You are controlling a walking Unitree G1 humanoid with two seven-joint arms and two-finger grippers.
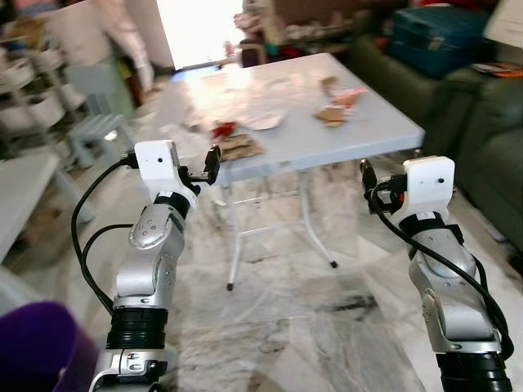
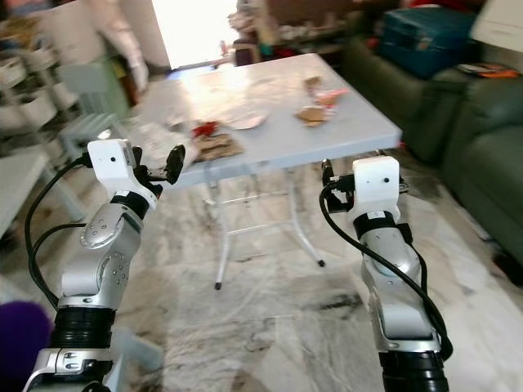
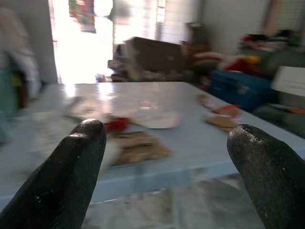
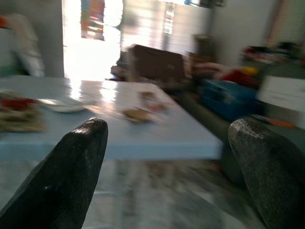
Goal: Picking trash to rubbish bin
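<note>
Head views: left gripper (image 1: 214,163) and right gripper (image 1: 365,173) raised short of folding table (image 1: 359,131); trash ahead on tabletop: brown crumpled paper (image 1: 239,147) with red scrap (image 1: 222,128), flat white piece (image 1: 263,120), brown-pink wrappers (image 1: 337,106).
Left wrist: fingers (image 3: 66,181) spread, empty; brown paper straight ahead.
Right wrist: fingers (image 4: 71,171) spread, empty; wrappers beyond.

strong daylight pours through the doorway (image 1: 200,28) at the back, blown out to plain white. it throws a pale glare across the far side of the table (image 1: 368,122) and the marble floor (image 1: 327,318). the head views are soft and slightly smeared. both wrist views are blurred throughout, with the black fingers (image 3: 62,181) looming out of focus.
</note>
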